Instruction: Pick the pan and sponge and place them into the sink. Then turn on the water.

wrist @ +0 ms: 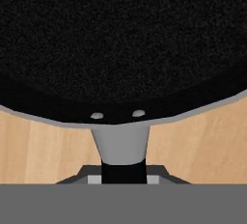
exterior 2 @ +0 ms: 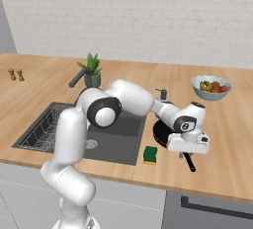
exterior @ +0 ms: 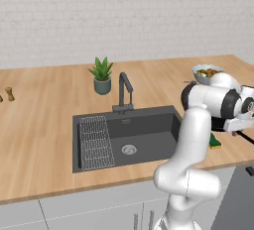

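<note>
Where it lies on the wooden desk (exterior 2: 222, 159) right of the dark grey sink (exterior 2: 116, 144): round black frying pan (wrist: 120, 39), judged rigid, fairly heavy. Best hold: short dark handle (wrist: 123, 172). Gripper (exterior 2: 188, 144) above it; fingers' state cannot be told.

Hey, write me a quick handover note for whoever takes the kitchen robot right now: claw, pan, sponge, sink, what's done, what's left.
Claw: low over the pan's handle, right of the sink; the hand view looks straight at the handle's neck. Whether it is open or shut can't be told.
Pan: on the counter, just right of the sink, not lifted as far as the views show.
Sponge: on the counter near the front edge, beside the pan.
Faucet: no water running.
Done: nothing in the sink yet.
Left: lift the pan and put it in the sink, then the sponge, then turn on the water.
</note>
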{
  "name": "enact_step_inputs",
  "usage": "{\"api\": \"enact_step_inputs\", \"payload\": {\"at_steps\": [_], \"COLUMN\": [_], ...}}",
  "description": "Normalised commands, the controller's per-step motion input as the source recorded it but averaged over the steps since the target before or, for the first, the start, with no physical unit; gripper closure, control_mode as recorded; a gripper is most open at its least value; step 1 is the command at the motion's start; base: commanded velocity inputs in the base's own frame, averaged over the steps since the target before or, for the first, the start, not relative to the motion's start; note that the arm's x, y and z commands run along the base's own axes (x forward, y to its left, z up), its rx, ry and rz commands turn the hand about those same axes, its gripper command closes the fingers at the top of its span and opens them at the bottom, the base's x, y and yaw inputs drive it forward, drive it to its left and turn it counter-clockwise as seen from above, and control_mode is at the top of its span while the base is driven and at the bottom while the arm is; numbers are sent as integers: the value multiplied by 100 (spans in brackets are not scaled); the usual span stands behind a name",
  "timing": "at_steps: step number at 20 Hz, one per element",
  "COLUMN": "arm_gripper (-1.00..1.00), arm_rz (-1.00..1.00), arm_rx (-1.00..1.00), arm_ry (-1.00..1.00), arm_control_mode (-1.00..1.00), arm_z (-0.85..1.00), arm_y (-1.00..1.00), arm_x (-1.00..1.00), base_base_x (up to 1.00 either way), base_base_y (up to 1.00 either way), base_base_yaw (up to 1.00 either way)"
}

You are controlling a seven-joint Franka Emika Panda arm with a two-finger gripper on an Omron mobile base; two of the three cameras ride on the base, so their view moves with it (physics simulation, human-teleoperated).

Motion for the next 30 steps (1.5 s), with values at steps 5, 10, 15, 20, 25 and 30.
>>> {"api": "enact_step_inputs", "payload": {"at_steps": [5, 10, 15, 20, 25, 30], "arm_gripper": [100, 100, 100, 100, 100, 100], "arm_rz": [41, 53, 44, 47, 34, 10], "arm_rx": [17, 5, 2, -15, -23, -11], "arm_ry": [-33, -36, -30, -21, 6, 20], "arm_control_mode": [-100, -100, -100, -100, -100, -100], "arm_z": [81, 99, 71, 34, 18, 2], "arm_y": [41, 56, 30, 96, 100, 99], "arm_x": [34, -15, -91, -59, -14, 6], "base_base_x": [0, 0, 0, 0, 0, 0], "base_base_y": [0, 0, 0, 0, 0, 0], "base_base_yaw": [0, 0, 0, 0, 0, 0]}}
